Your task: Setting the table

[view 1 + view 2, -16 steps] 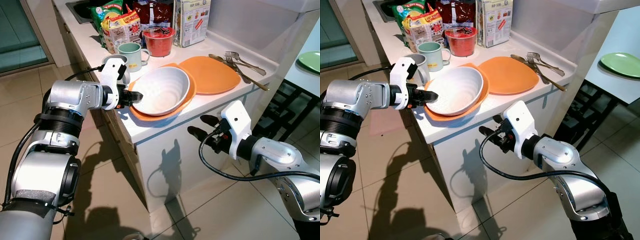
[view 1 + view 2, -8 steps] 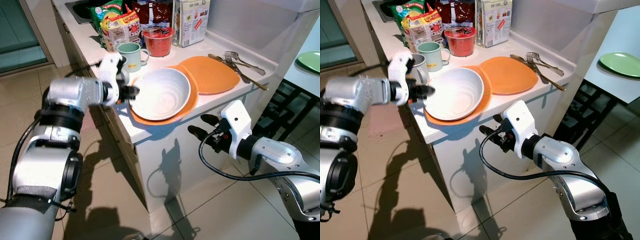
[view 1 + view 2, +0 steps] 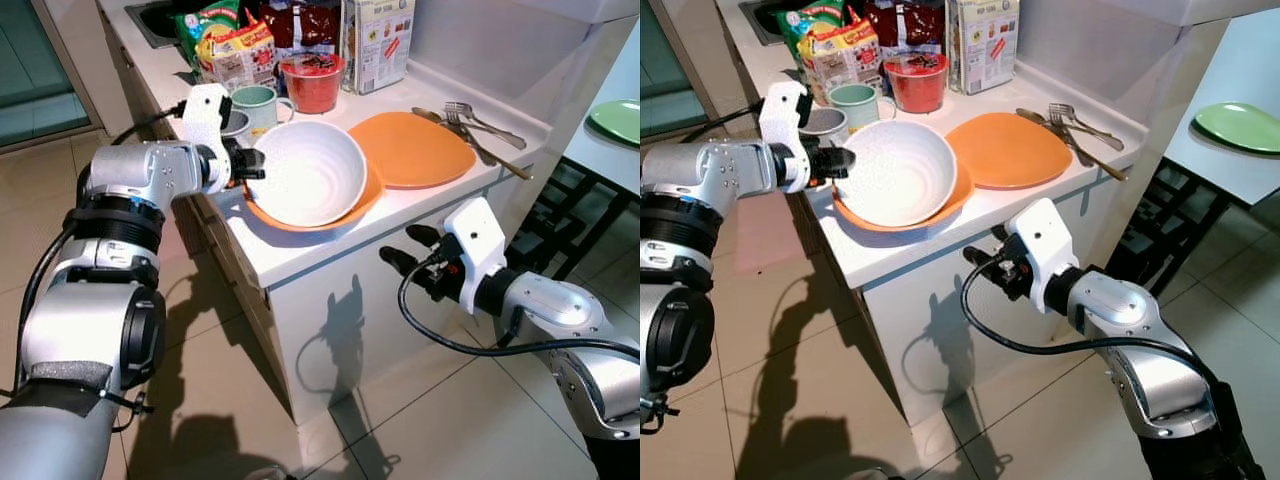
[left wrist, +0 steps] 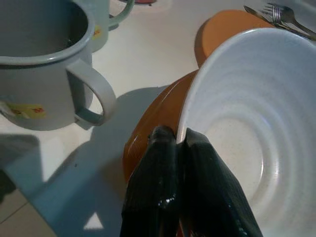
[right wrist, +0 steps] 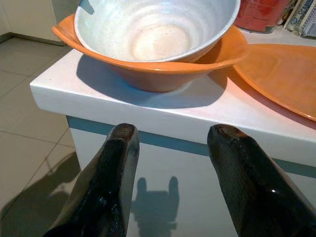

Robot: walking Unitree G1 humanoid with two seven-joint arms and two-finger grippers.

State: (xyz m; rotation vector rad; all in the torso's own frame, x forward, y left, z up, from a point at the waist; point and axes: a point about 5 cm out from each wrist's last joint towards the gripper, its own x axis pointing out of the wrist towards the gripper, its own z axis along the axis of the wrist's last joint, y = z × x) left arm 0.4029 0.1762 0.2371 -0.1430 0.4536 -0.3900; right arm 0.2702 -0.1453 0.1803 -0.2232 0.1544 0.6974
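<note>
With my left jaws (image 3: 255, 165) pinched on the white ribbed ceramic bowl's (image 3: 312, 172) rim — right jaws (image 3: 408, 250) wide, idle — nothing's left the white worktop (image 3: 300, 255) yet.

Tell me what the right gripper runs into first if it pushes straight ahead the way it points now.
Most likely the orange bowl with the white bowl in it: the right gripper is open, a little above countertop height, aimed at the bowls. The orange bowl and the white bowl nested in it sit in that line, though depth is hard to judge.
</note>
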